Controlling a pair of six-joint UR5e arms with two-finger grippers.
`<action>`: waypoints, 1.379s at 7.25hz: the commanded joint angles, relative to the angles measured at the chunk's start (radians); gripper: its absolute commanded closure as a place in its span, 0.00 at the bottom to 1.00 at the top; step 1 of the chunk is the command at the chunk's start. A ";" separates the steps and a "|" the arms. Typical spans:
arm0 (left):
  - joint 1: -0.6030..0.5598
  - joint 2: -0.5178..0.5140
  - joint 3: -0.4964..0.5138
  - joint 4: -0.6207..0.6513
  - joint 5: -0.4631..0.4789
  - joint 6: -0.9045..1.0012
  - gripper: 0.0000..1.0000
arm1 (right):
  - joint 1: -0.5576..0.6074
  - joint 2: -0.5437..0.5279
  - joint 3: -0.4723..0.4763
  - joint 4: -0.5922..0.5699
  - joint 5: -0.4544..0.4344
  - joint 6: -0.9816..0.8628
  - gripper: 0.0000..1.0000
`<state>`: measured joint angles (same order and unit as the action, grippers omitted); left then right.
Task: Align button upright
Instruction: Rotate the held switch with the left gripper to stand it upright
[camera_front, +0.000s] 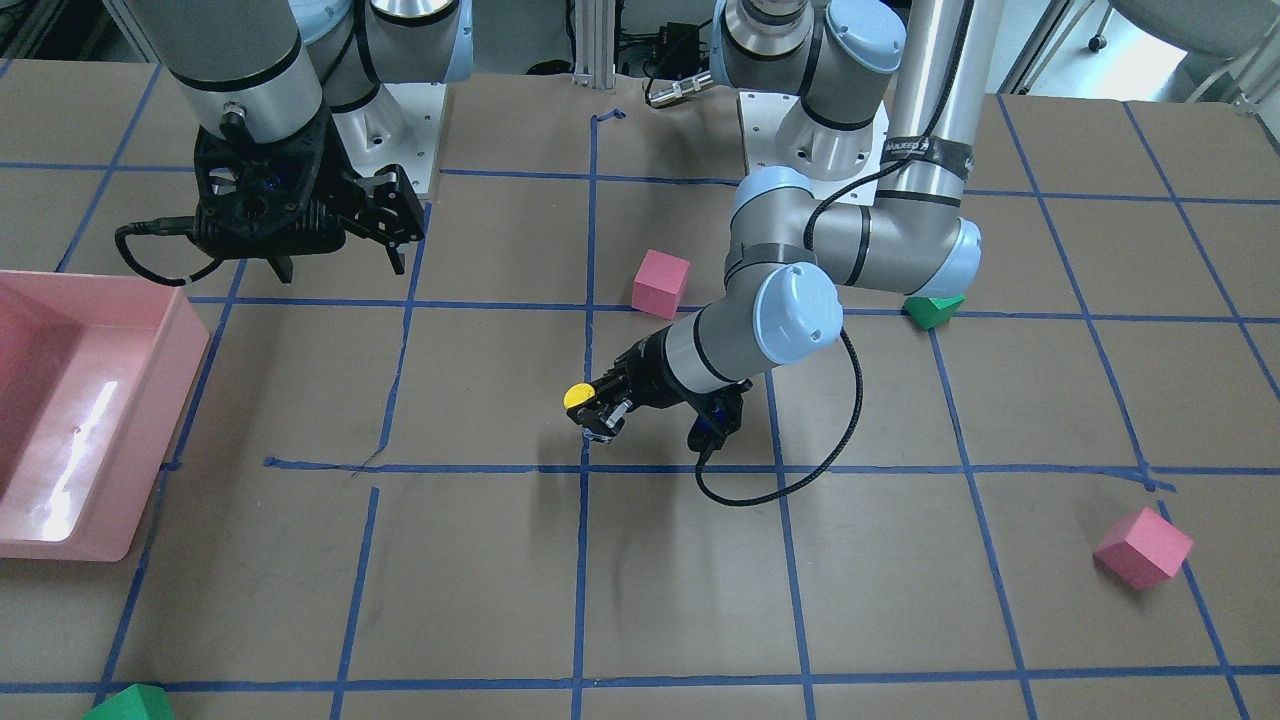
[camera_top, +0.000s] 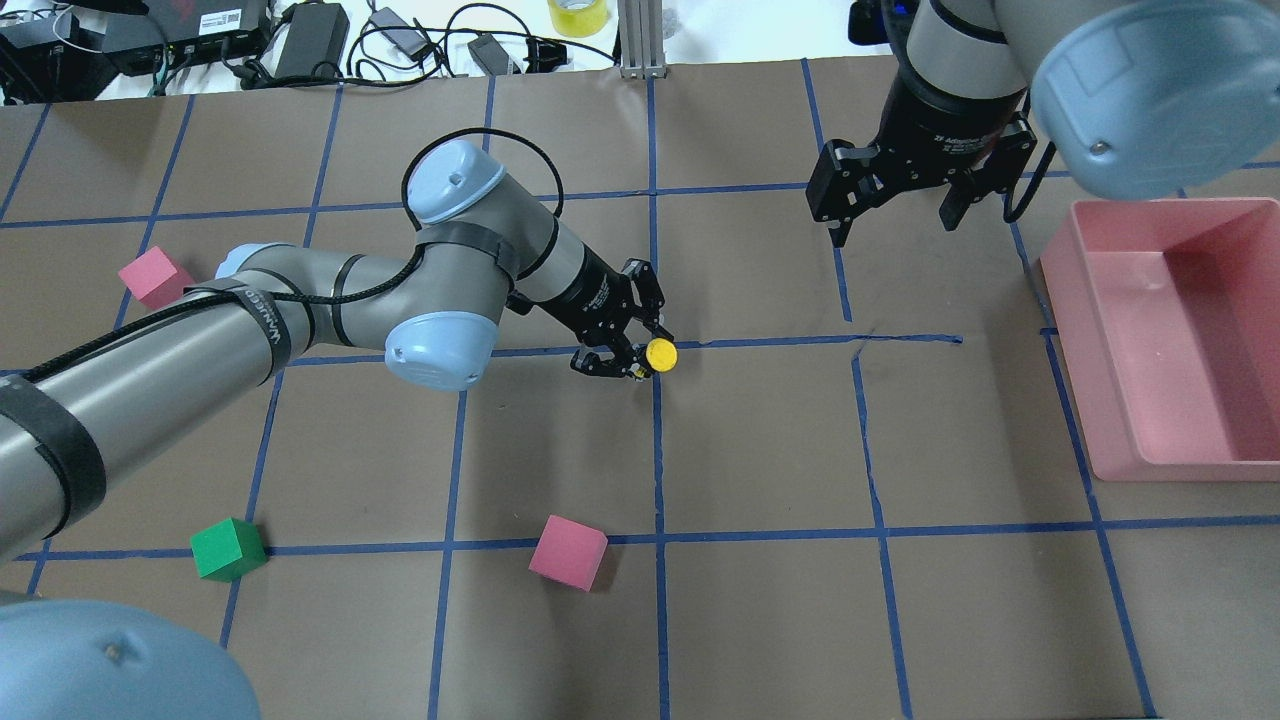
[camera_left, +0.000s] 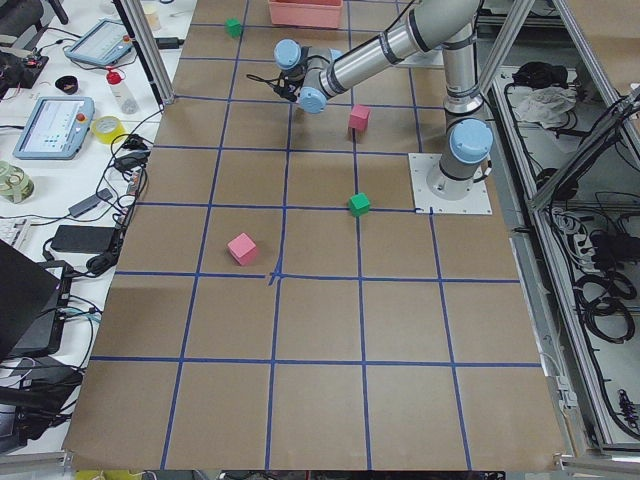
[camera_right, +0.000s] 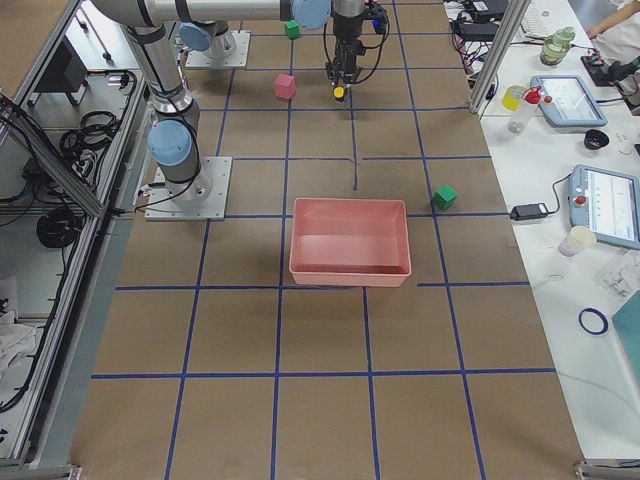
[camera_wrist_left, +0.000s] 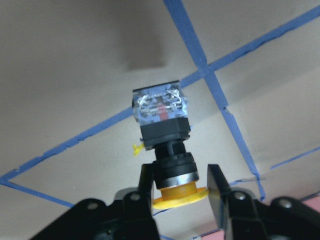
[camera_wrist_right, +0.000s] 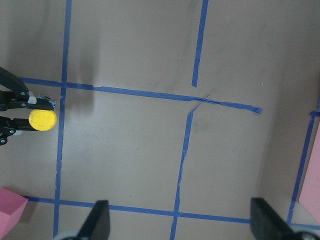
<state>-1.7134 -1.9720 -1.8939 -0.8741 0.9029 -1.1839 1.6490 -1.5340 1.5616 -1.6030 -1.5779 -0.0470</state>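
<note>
Cubes: a far pink cube (camera_top: 155, 277), a green cube (camera_top: 228, 549) and a near pink cube (camera_top: 567, 551) sit on the worktop (camera_top: 760, 620), all left of the tape cross (camera_top: 657, 345).
Left pincer (camera_top: 640, 362): just left of the tape cross, slanting down, clenched on the button's neck.
Button (camera_top: 660, 354): gripped right at the tape cross, yellow cap facing up.
Overhead view: only the cap shows.
Left wrist view: shows more, namely the black body and the clear base block with metal contacts, pointing away from the fingers (camera_wrist_left: 216, 185) towards the worktop. The button's shadow lies apart from it.
Right pincer (camera_top: 893, 230): right of and beyond the tape cross, released, fingers spread wide, nothing between them.
Bin (camera_top: 1070, 365): pink, well right of the tape cross. Its bare floor shows, with a glare streak in the front view.
Front, left and right views only: a second green cube (camera_front: 130, 705) sits at the operators' edge, well apart from the tape cross.
</note>
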 joint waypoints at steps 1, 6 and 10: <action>0.015 0.001 -0.017 -0.005 -0.088 0.000 1.00 | 0.000 0.000 0.000 0.000 -0.001 -0.001 0.00; 0.017 -0.025 -0.050 -0.002 -0.176 0.036 1.00 | 0.000 0.000 0.008 0.000 0.001 0.001 0.00; 0.020 -0.051 -0.056 -0.003 -0.171 0.058 0.73 | 0.000 0.000 0.008 0.000 0.001 0.001 0.00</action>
<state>-1.6945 -2.0160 -1.9487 -0.8774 0.7311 -1.1297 1.6490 -1.5339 1.5692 -1.6030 -1.5769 -0.0460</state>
